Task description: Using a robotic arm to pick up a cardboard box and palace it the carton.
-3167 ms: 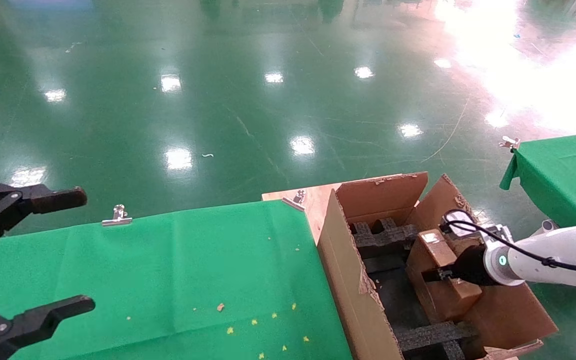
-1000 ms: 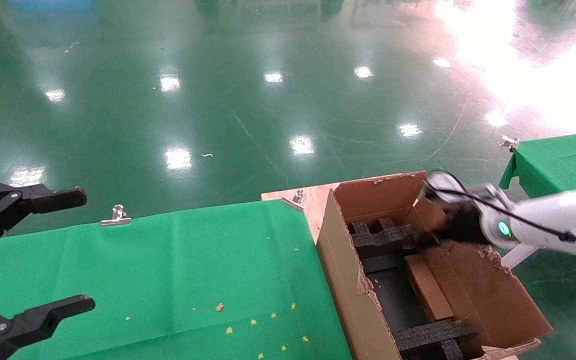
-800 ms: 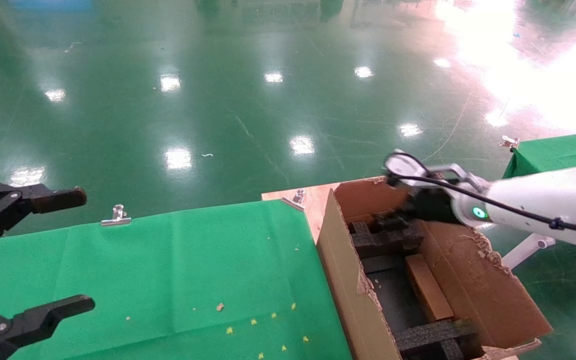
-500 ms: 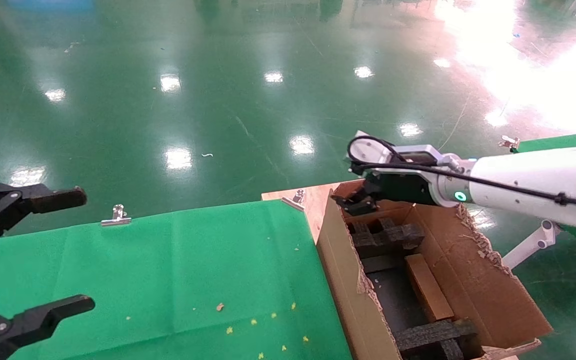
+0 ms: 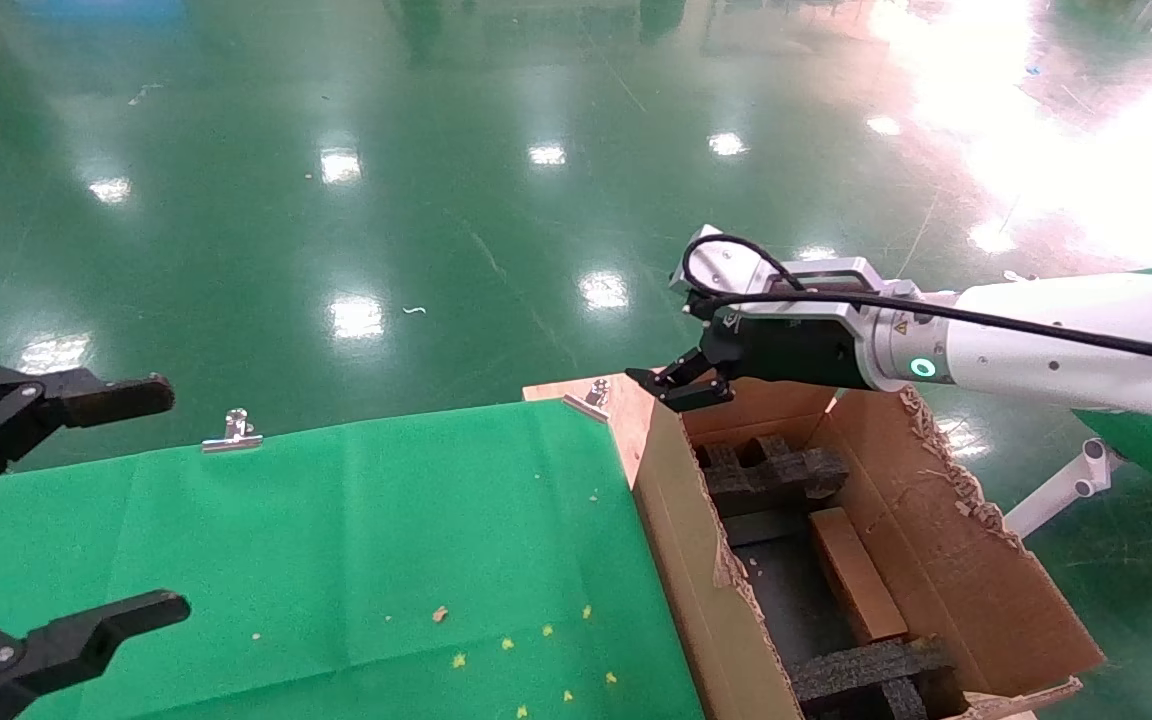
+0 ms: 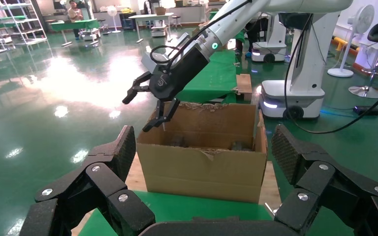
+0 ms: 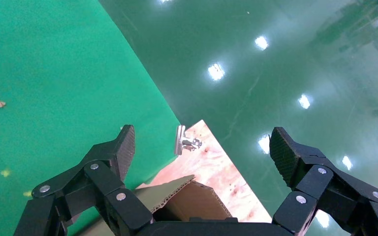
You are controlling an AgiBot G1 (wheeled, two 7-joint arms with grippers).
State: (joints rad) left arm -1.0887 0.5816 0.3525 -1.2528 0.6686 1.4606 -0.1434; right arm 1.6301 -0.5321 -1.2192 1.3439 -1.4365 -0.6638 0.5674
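Note:
The small brown cardboard box [image 5: 856,575] lies inside the big ragged carton [image 5: 688,530], between its black foam blocks [image 5: 774,470]. The white right arm [image 5: 1036,345] with the teal ring reaches in from the right. My right gripper [image 5: 678,385] hangs open and empty above the carton's far left corner, well clear of the box. In the right wrist view the right gripper [image 7: 203,145] frames that carton corner [image 7: 177,201]. In the left wrist view the carton [image 6: 202,172] and the right gripper [image 6: 136,115] show. My left gripper [image 5: 176,500] is open and parked at the far left.
A green cloth table [image 5: 336,540] adjoins the carton's left wall, with metal clips [image 5: 234,432] on its far edge. The carton stands on a wooden board [image 5: 628,402]. A second green table [image 5: 1151,435] is to the right. Another robot's base [image 6: 295,93] stands behind the carton.
The right gripper has let go of the cardboard box, which now lies in the carton. It has risen and swung left to above the far left corner. The left arm has not moved.

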